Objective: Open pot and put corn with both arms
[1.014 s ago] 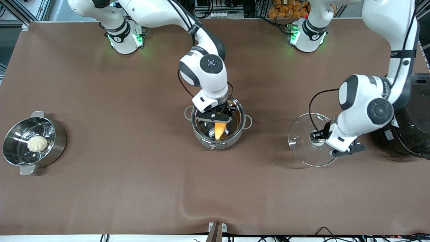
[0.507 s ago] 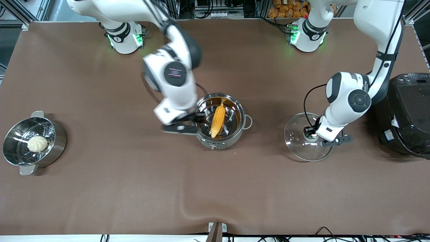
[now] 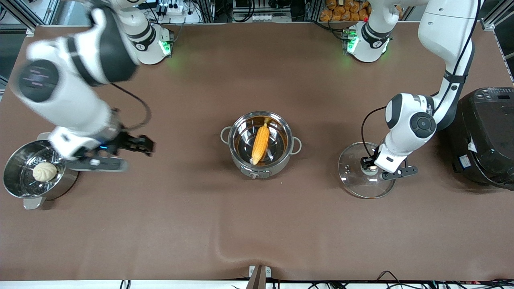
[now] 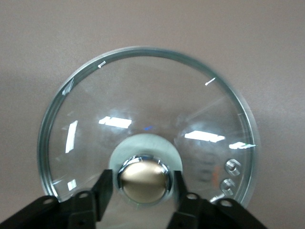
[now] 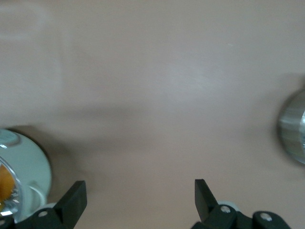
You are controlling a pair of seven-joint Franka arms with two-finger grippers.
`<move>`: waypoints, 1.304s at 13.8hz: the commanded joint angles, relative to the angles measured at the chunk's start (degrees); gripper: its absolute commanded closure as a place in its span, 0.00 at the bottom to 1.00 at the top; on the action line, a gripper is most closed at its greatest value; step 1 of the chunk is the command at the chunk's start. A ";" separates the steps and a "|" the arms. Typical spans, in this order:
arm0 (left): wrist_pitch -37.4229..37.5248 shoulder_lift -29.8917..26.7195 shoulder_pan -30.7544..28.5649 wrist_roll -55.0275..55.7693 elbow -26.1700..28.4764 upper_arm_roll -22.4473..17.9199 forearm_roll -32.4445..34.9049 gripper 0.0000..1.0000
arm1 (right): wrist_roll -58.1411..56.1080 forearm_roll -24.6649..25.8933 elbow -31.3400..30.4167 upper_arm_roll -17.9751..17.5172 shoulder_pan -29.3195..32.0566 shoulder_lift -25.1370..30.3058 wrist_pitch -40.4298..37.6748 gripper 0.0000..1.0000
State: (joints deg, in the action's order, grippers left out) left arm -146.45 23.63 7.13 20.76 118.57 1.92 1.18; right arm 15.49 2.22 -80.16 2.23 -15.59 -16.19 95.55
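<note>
The steel pot (image 3: 241, 158) stands open mid-table with the corn (image 3: 260, 143) lying inside it. The glass lid (image 3: 355, 182) lies on the table toward the left arm's end. My left gripper (image 3: 370, 165) is down at the lid's copper knob (image 4: 144, 180); its fingers (image 4: 106, 188) stand on either side of the knob with a thin gap, open. The lid's rim (image 4: 143, 51) fills the left wrist view. My right gripper (image 3: 138, 145) is open and empty over the bare table between the pot and the steamer. In its wrist view it (image 5: 139, 195) shows only tablecloth between the fingers.
A steel steamer pot (image 3: 66, 176) with a white bun (image 3: 44, 171) in it stands at the right arm's end; its edge shows in the right wrist view (image 5: 293, 133). A large black rice cooker (image 3: 488, 136) stands at the left arm's end, beside the lid.
My right gripper let the corn go into the pot and swung away toward the steamer. My left gripper lowered the lid from tilted to flat on the table.
</note>
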 commanded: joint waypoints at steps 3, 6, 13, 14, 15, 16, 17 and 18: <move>6.07 -5.86 -0.45 0.69 -0.18 0.01 1.81 0.00 | -7.64 -0.37 -7.81 -0.03 9.42 10.82 -4.93 0.00; 12.57 -13.94 -1.15 -1.50 -0.62 -0.07 1.81 0.00 | -18.68 -0.54 -2.41 0.15 15.66 9.70 -6.25 0.00; 41.81 -24.07 -2.83 -10.73 -12.89 -0.08 1.81 0.00 | -19.09 -8.63 -1.23 0.32 21.12 8.63 -8.72 0.00; 46.56 -24.07 -2.74 -11.88 -16.32 -0.08 1.72 0.00 | -19.18 -8.11 -2.54 0.32 21.04 9.16 -8.81 0.00; 50.61 -24.07 -2.74 -13.02 -19.31 -0.08 1.72 0.00 | -19.18 -5.84 -5.07 0.24 20.77 10.47 -8.55 0.00; 53.61 -24.33 -2.82 -13.90 -21.69 0.10 1.81 0.00 | -19.09 -3.12 -7.80 -0.03 20.42 12.05 -7.15 0.00; 55.29 -24.94 -3.00 -16.08 -23.54 0.10 1.72 0.00 | -19.09 -2.49 -9.13 -0.20 20.33 12.67 -5.83 0.00; 55.83 -25.12 -3.61 -19.67 -25.04 0.10 1.55 0.00 | -19.18 -2.22 -9.40 -0.20 20.33 12.94 -5.56 0.00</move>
State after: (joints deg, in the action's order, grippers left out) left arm -93.58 -1.57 4.41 5.77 97.33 1.65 1.42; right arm -4.74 -1.63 -85.74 2.78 4.61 -6.29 88.31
